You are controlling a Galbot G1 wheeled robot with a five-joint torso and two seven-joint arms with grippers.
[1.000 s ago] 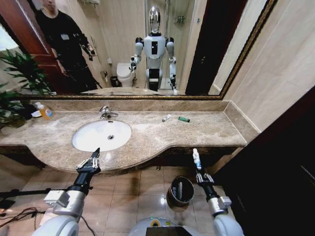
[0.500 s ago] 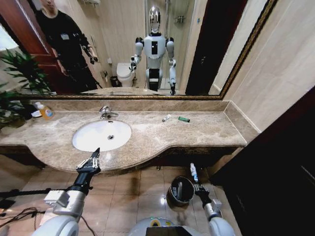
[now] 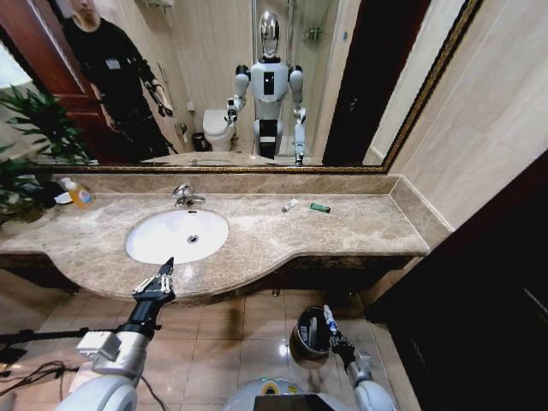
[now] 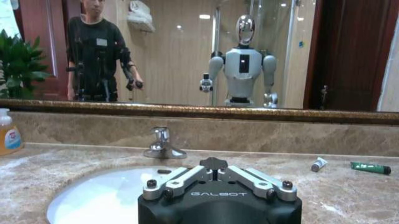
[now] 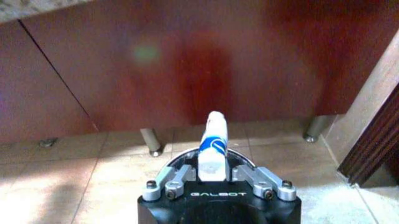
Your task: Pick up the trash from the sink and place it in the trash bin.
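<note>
Holding: right gripper [image 3: 332, 336] is clamped on a small white toiletry tube with blue marks [image 3: 328, 319], gripped at its base so the free end points up and away, as the right wrist view shows [image 5: 212, 149].
Position of held tube: low, beside the shiny rim of the small round dark metal trash bin [image 3: 301, 335] on the tiled floor under the counter; probably placed so that opening the fingers drops the tube into the black interior. Whether it is squarely over the opening, I cannot tell.
Bin contents: something pale already shows inside.
Left gripper [image 3: 157, 282]: fingers shut, holding nothing, parked at the front edge of the beige-brown marble countertop [image 3: 360, 224], just before the white oval porcelain sink [image 3: 154, 244]; it looks to be waiting.
Sink: basin holds no trash that I can see; chrome faucet [image 3: 184, 196] behind it.
Trash left: a second small white tube [image 3: 290, 205] and a tiny green packet [image 3: 319, 207] lie close together near the back of the countertop, well apart from both grippers.
Not trash: orange-yellow soap bottle [image 3: 80, 195] at the countertop's far left.
Progress, judged: roughly midway.
</note>
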